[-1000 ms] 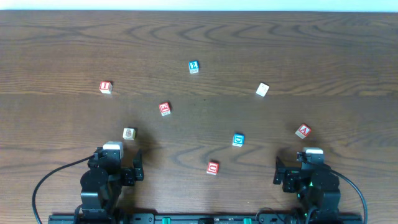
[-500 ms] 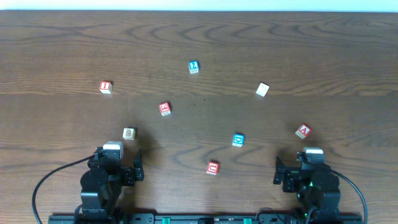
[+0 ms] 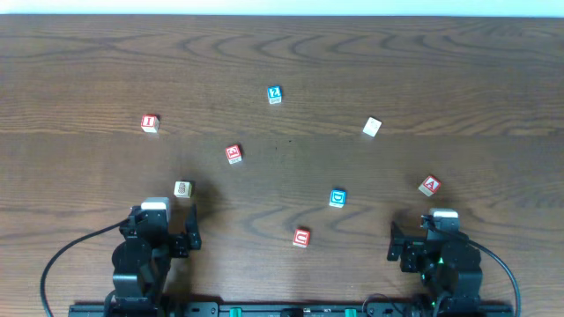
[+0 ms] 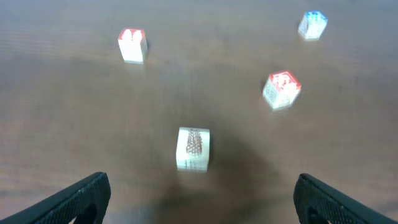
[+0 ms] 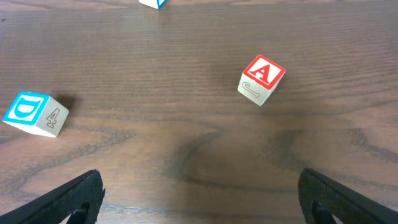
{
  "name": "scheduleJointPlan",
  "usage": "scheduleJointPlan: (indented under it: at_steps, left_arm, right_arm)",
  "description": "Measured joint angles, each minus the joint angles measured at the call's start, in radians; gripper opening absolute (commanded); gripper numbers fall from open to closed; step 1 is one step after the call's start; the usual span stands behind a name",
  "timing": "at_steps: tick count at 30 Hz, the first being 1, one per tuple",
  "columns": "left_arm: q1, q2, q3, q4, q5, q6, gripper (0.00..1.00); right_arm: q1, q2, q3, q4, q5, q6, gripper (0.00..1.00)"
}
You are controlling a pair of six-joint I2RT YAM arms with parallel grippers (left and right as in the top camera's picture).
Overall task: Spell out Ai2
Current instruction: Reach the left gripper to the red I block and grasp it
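The left pincer [image 4: 200, 190] hangs low over the counter [image 3: 458, 62] at the lower left of the overhead view, its two fingers [image 4: 81, 199] spread wide apart with nothing between them. Just above it in the left wrist view, roughly centred between the fingers but apart from them, sits a pale beige block [image 4: 193, 148]. The right pincer [image 5: 202, 190], at the lower right of the overhead view, is likewise spread apart and empty. The red A block [image 5: 262, 79] lies on the counter to the upper right of centre in the right wrist view, turned at an angle and clear of both fingers. In the same view a blue D block [image 5: 35, 114] rests at the left edge. In the overhead view a red-topped block [image 3: 150, 123] whose mark looks like an I sits at the upper left, well apart from the A block. A second red block [image 3: 233, 154] lies left of centre, a blue block [image 3: 274, 94] sits near the top centre, a white block [image 3: 372, 127] lies to the upper right, and a third red block [image 3: 301, 237] sits low in the middle. Their markings are too small to read.
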Motion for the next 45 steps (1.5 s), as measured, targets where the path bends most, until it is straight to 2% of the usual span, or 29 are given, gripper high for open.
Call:
scheduleJointPlan:
  at_steps: [5, 10, 14, 20, 26, 37, 45]
  left_arm:
    - [0.000, 0.001, -0.003, 0.180, -0.008, -0.015, 0.95]
    - [0.000, 0.093, 0.004, 0.208, -0.061, -0.036, 0.95]
    - [0.000, 0.297, 0.102, 0.199, -0.119, -0.052, 0.95]
    - [0.016, 0.670, 0.376, 0.134, -0.195, -0.046, 0.95]
    - [0.082, 1.056, 0.655, -0.001, -0.148, 0.111, 0.95]
    - [0.250, 1.570, 1.118, -0.225, -0.084, 0.309, 0.95]
    - [0.253, 1.865, 1.329, -0.243, -0.037, 0.422, 0.95]
  right_arm:
    - [0.000, -0.001, 0.000, 0.000, 0.000, 0.000, 0.99]
    - [0.000, -0.001, 0.000, 0.000, 0.000, 0.000, 0.99]
    - [0.000, -0.001, -0.001, 0.001, 0.000, 0.000, 0.99]
    - [0.000, -0.004, -0.001, 0.001, 0.000, 0.000, 0.99]
    - [-0.001, -0.004, -0.002, 0.002, 0.000, 0.000, 0.99]
    - [-0.002, -0.004, -0.002, 0.002, 0.000, 0.000, 0.99]
    - [-0.002, -0.005, -0.002, 0.002, -0.001, 0.000, 0.99]
